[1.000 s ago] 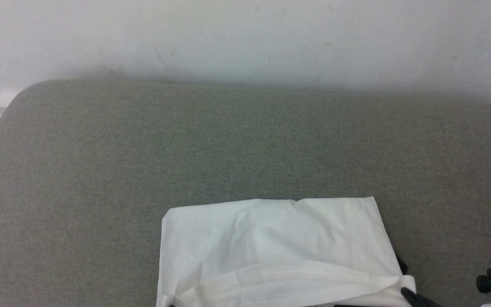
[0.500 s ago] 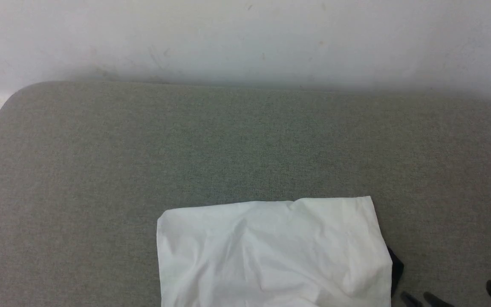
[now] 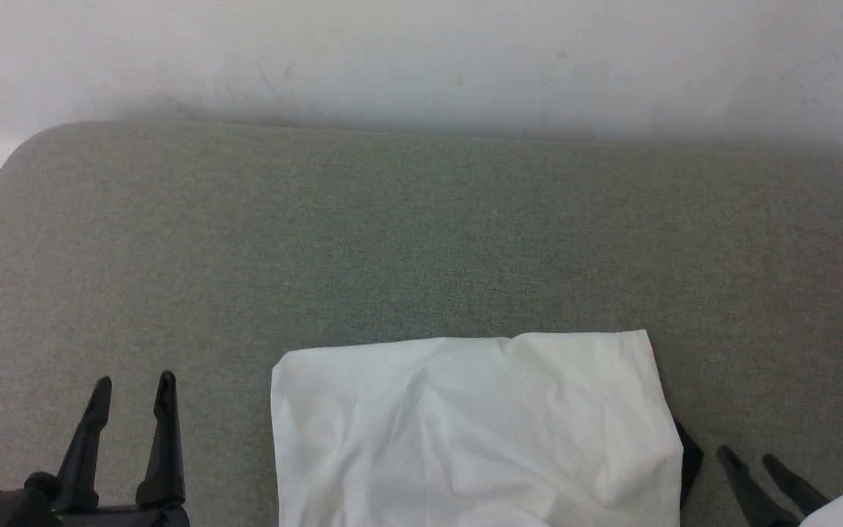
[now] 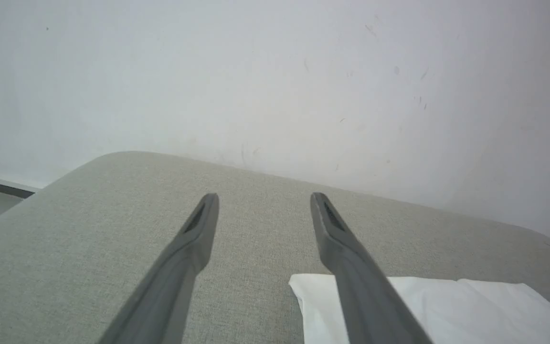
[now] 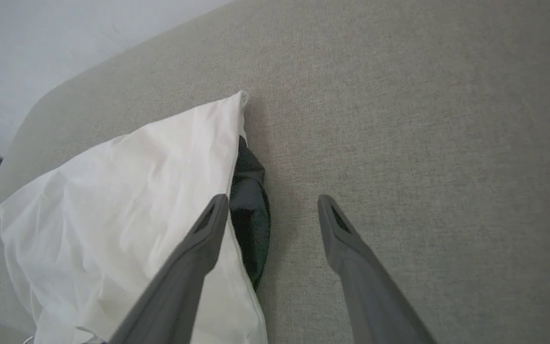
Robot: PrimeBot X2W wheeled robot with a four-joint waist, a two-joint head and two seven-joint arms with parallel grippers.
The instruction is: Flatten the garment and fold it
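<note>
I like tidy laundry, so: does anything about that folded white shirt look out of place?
Yes: a black piece of fabric pokes out from under the right edge of the shirt, breaking the otherwise neat white rectangle. The top layer is a little creased.

soft even light, slightly hazy, grainy

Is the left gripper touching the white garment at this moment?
Apart. In the head view the open left gripper stands to the left of the garment, with a strip of bare grey surface between them.
</note>
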